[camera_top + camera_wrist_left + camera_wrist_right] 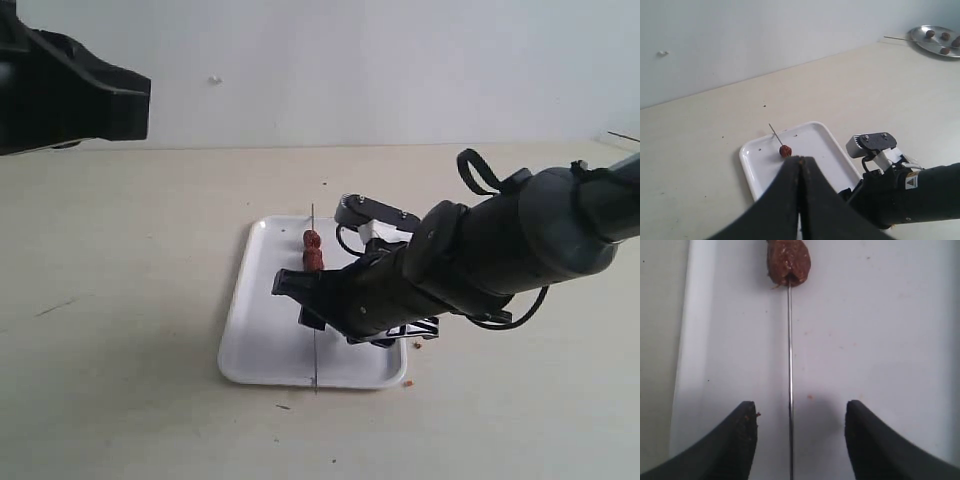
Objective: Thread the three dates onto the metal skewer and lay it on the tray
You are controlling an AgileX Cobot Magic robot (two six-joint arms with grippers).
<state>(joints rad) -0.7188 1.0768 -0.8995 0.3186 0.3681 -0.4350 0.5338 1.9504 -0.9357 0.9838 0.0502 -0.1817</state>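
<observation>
Right hand [800, 410] hangs spread wide just above the tray [880, 340], gripping nothing; the metal skewer [789, 365] runs along the gap between its two fingers [740, 445] and touches neither; the near end of the dates [789, 262] sits on the rod just beyond the fingertips.

From the exterior camera the skewer [314, 350] lies across the white tray [260, 340], both tips reaching past the rim; the dates [313, 250] are bunched together on its far half, packed too closely to count with confidence; the right hand [297, 300] is low over the middle of the rod; the tray rests on the pale counter [120, 300].

The left hand [800, 162] is pressed shut on nothing and held high, well apart from the work; its camera looks down on the tray [752, 165], the dates [785, 150] and the rod's far tip [774, 131].

Judging by this, the laying-down looks complete and only the withdrawal remains; done well, that means rising straight up with the fingers kept wide, so neither one brushes the thin rod; a sideways drift could roll the skewer or nudge it off the low rim.
</observation>
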